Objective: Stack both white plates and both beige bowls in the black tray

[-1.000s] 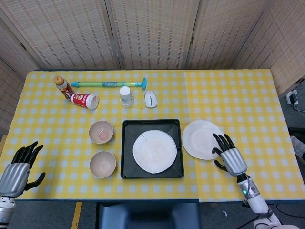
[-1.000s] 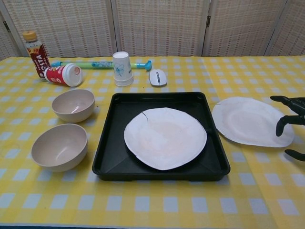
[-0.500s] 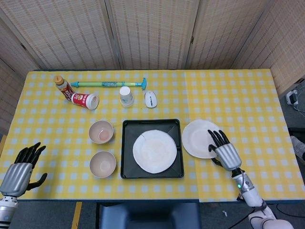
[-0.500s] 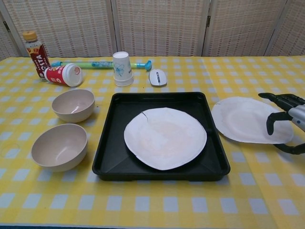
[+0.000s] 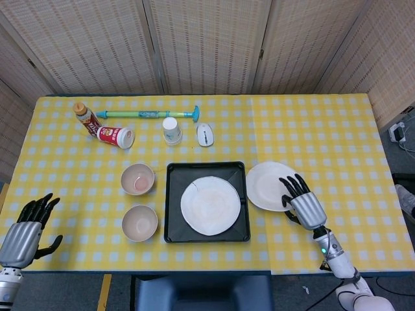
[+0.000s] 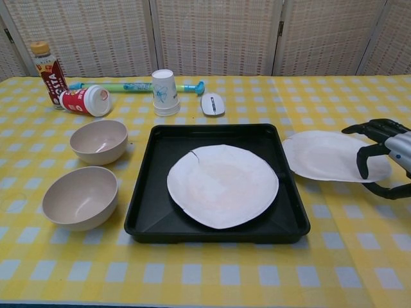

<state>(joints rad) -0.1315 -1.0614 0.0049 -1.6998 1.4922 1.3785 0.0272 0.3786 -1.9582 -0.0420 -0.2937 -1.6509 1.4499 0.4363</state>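
A black tray [image 5: 206, 166] [image 6: 212, 128] sits mid-table with one white plate [image 5: 209, 205] [image 6: 223, 185] lying flat in it. The second white plate [image 5: 267, 184] [image 6: 321, 156] is just right of the tray, its right side raised off the cloth. My right hand [image 5: 301, 202] [image 6: 383, 156] holds that plate's right rim, fingers over it and thumb under. Two beige bowls [image 5: 137, 179] [image 5: 139, 222] stand left of the tray, far bowl [image 6: 98, 140] and near bowl [image 6: 79, 196], both upright. My left hand [image 5: 26, 227] hovers open at the table's front left corner, holding nothing.
Along the back stand a bottle [image 5: 84, 116] [image 6: 48, 64], a red cup on its side [image 5: 117, 137] [image 6: 85, 101], a green-blue pump [image 5: 146, 114] [image 6: 128, 85], a paper cup [image 5: 172, 130] [image 6: 165, 92] and a white mouse [image 5: 205, 134] [image 6: 212, 104].
My right hand moved left onto the second plate's right rim and took hold of it. The plate tipped up on that side and slid slightly toward the tray. The left hand barely moved.
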